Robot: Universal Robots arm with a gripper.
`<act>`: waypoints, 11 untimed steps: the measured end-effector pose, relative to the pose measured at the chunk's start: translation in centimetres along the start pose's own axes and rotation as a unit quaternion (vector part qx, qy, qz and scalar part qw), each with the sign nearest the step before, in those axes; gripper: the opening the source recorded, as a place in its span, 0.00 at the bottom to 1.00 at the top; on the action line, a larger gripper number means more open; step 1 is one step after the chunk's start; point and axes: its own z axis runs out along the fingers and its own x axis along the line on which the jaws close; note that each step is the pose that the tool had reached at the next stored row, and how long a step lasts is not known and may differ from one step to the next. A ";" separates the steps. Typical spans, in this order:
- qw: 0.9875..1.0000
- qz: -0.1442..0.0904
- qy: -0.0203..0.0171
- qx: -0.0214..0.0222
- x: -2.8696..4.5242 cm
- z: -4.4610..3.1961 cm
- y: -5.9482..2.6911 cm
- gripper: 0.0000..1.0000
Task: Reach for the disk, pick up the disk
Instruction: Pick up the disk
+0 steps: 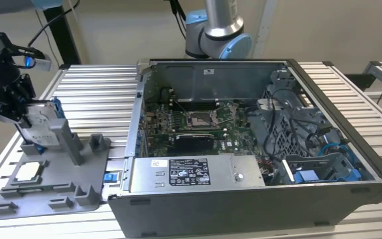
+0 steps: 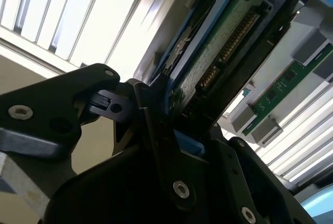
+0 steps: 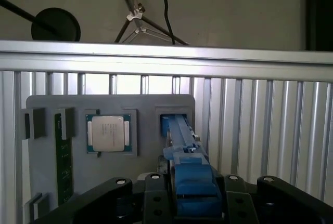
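Note:
The disk stands on edge in the grey holder tray at the exterior view's left, silver with a blue frame. My gripper is around its upper end. In the first wrist view the blue frame of the disk runs from the tray slot to my gripper, with black fingers pressed on either side. The second wrist view looks at the disk's green circuit-board side, where a dark finger lies against it. The gripper is shut on the disk.
A square chip lies in a tray pocket beside the disk's slot, and a green memory stick sits further along. An open computer case fills the table's middle and the exterior view's right. A second arm's base stands behind the case.

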 end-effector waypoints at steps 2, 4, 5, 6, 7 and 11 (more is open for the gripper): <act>1.000 0.000 0.000 0.000 -0.01 -0.22 0.00 0.00; 1.000 0.000 0.000 0.000 -0.01 -0.46 0.01 0.00; 1.000 0.000 0.000 0.000 -0.01 -0.58 0.01 0.00; 1.000 0.000 0.000 0.000 -0.02 -0.70 0.01 0.00; 1.000 0.000 0.000 0.000 -0.02 -0.83 0.01 0.00; 1.000 0.000 0.000 0.000 -0.04 -1.37 0.02 0.00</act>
